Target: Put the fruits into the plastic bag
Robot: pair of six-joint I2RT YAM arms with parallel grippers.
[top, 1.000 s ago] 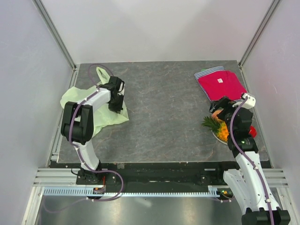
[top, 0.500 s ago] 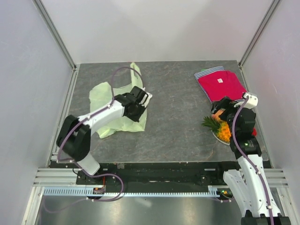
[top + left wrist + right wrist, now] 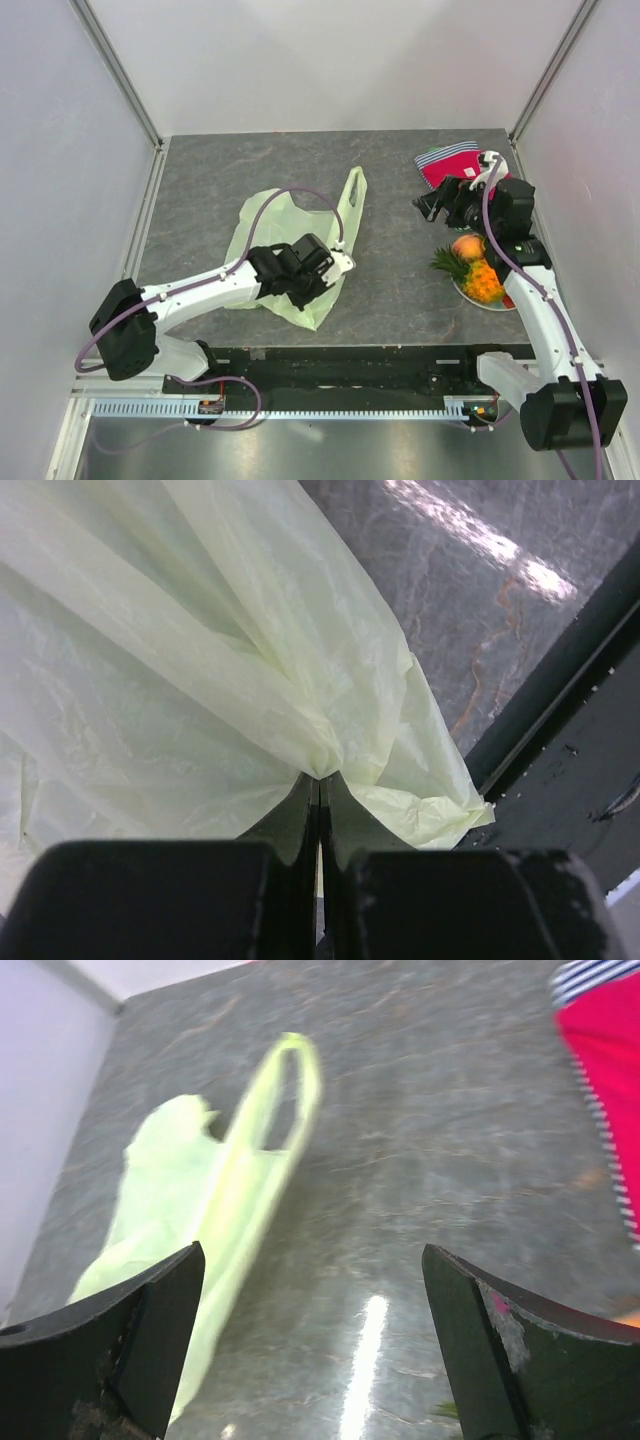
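My left claw (image 3: 319,780) was clenched on a pinched fold of the plastic bag (image 3: 268,225), low in the middle of the overhead view, close to the dark near edge of the table (image 3: 390,170). The bag lay flat and crumpled, its long axis running from that pinched corner up toward the right, ending in a loop handle (image 3: 352,192) that pointed at the top of the frame.

My right claw (image 3: 430,205) hung spread wide and held nothing, at the right of the frame, just beside the red shirt (image 3: 455,168). The fruits sat right below it in the picture: the peach (image 3: 466,246) and the pineapple (image 3: 478,277) on the plate (image 3: 508,304). Any others I could not make out past my own arm.

So the right arm was much the nearer to the fruit, and the bag lay well apart to its left, across bare table. I judged the real obstacle to be the bag itself: collapsed, with no open mouth to drop anything into.
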